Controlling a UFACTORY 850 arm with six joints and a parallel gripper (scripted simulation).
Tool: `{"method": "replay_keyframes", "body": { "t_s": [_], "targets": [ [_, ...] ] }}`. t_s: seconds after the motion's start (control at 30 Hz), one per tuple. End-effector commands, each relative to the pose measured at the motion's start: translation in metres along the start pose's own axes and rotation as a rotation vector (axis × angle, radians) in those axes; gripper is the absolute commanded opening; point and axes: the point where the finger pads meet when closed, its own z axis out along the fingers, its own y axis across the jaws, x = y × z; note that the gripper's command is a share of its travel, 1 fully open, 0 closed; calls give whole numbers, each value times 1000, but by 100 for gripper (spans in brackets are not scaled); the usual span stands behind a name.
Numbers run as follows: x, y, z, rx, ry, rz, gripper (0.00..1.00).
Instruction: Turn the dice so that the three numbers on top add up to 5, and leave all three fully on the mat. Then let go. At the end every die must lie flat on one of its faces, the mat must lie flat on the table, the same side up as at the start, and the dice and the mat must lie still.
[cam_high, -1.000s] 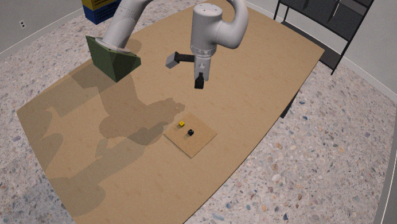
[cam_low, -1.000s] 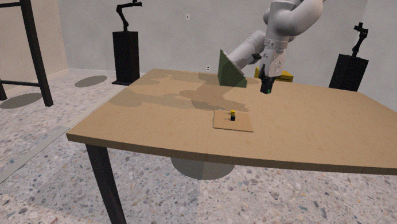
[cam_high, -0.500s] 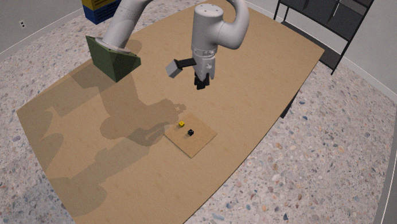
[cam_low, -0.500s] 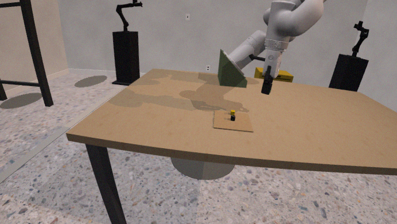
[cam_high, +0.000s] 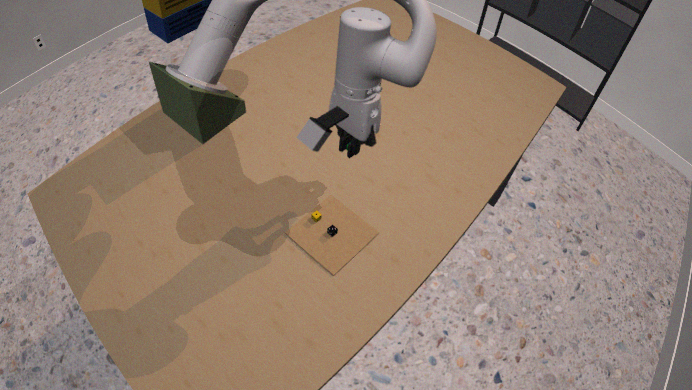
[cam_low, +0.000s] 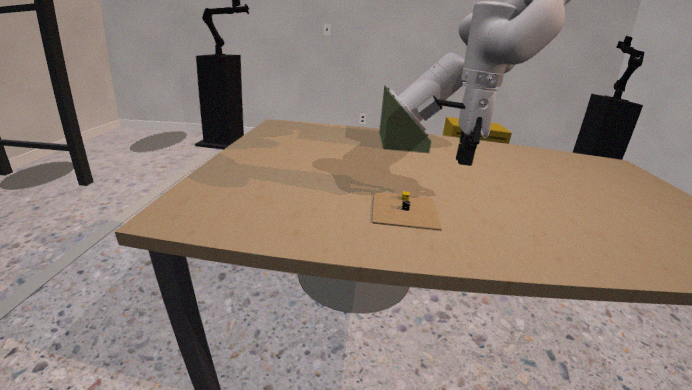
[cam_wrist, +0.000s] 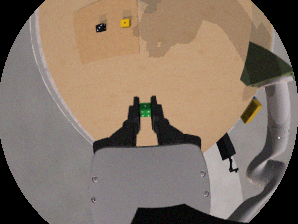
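Where the top view looks down, the black two-fingered pincer (cam_high: 350, 151) (cam_low: 466, 161) (cam_wrist: 145, 103) hangs in the air beneath the white jointed arm (cam_high: 361, 60) (cam_low: 492, 45) (cam_wrist: 280, 115), with the small green die (cam_wrist: 145, 110) hidden among its dark fingers. Toward six o'clock from it, a thin, square, tan mat (cam_high: 350, 237) (cam_low: 425, 219) (cam_wrist: 89, 49) lies flat on the light-brown wooden table (cam_high: 425, 160) (cam_low: 550, 215) (cam_wrist: 190, 75). Both the small yellow die (cam_high: 316, 216) (cam_low: 406, 195) (cam_wrist: 125, 23) and the small black die (cam_high: 332, 230) (cam_low: 406, 205) (cam_wrist: 101, 27) rest on that mat, apart, black at between four and five o'clock from yellow. A single dark pip marks the yellow one's top.

In the exterior view the pincer stands well above the table, fingertips downward; the mat is toward seven to eight o'clock from it. The black die appears at six o'clock from the yellow, and the green one cannot be made out.

From the wrist, the pincer is only slightly open, its two fingers gripping the green die on opposite sides near their tips. White pips show on its lower visible face. The mat sits toward eleven o'clock, with the black die near nine o'clock from the yellow.
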Motion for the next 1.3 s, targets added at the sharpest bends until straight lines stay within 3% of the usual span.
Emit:
{"method": "replay_keyframes", "body": {
  "t_s": [0.0,1.27],
  "targets": [
    [0,-2,0,15,-5,-173,11],
    [-2,-8,2,17,3,-1210,11]
  ]
}}
